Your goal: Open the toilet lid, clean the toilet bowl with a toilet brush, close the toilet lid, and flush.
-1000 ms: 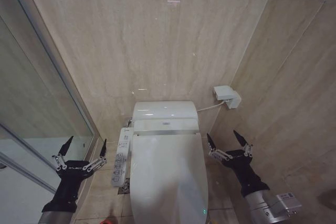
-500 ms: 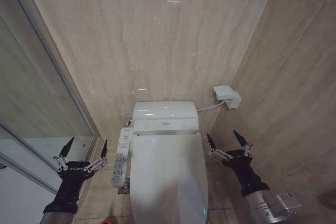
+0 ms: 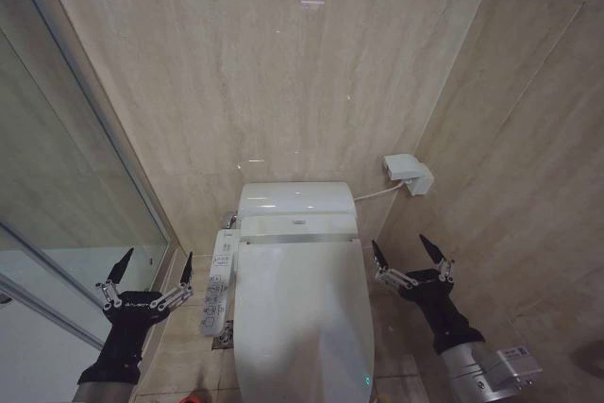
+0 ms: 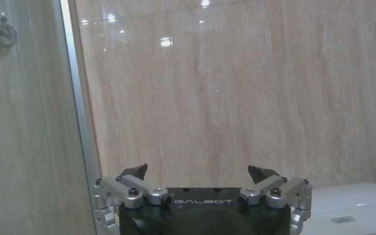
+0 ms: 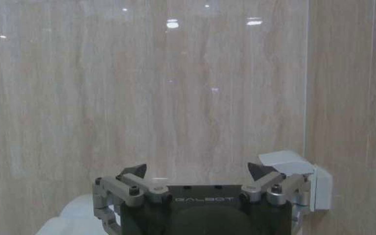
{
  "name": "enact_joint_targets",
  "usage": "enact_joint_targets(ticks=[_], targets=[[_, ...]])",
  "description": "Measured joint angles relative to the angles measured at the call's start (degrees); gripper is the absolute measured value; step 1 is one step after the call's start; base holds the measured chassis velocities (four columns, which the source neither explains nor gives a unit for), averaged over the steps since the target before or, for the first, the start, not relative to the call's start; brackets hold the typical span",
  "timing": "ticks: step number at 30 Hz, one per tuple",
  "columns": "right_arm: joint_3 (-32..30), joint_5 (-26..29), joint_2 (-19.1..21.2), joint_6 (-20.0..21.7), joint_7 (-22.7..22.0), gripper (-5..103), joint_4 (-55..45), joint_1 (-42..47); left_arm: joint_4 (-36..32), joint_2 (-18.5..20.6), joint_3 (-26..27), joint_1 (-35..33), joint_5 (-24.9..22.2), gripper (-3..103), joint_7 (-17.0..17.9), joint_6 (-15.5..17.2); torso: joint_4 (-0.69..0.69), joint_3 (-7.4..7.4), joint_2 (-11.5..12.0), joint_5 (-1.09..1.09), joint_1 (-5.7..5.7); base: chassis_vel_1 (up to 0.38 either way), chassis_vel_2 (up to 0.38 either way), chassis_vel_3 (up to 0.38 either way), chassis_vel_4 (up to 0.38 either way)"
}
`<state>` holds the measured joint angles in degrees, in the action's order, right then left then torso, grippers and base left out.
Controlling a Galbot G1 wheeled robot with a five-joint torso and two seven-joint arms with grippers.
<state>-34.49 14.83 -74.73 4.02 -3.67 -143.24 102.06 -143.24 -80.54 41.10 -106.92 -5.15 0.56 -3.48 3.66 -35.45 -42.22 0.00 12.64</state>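
The white toilet lid lies shut over the toilet bowl, which is hidden under it. My left gripper hangs open to the left of the toilet, its fingers spread and nothing between them. To the toilet's right my right gripper also stands open and empty, fingers apart. Both point toward the back wall. The toilet brush is out of view.
A white control panel juts from the toilet's left side. The tank sits against the beige tiled wall. A white wall box with a cable is at the right. A glass shower partition stands on the left.
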Motion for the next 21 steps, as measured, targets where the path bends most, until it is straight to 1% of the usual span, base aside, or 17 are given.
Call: enact_joint_targets(ticks=[14,21], targets=[[0.00,0.00,0.00,0.00,0.00,100,0.00,0.00,0.00,0.00,0.00,0.00,0.03,100,0.03,0.06,0.00,0.00,0.00,0.00,0.01,0.000,0.000,0.000,0.000],[0.00,0.00,0.00,0.00,0.00,100,0.00,0.00,0.00,0.00,0.00,0.00,0.03,100,0.03,0.08,-0.01,0.00,0.01,0.00,0.02,0.105,-0.098,-0.114,0.112]])
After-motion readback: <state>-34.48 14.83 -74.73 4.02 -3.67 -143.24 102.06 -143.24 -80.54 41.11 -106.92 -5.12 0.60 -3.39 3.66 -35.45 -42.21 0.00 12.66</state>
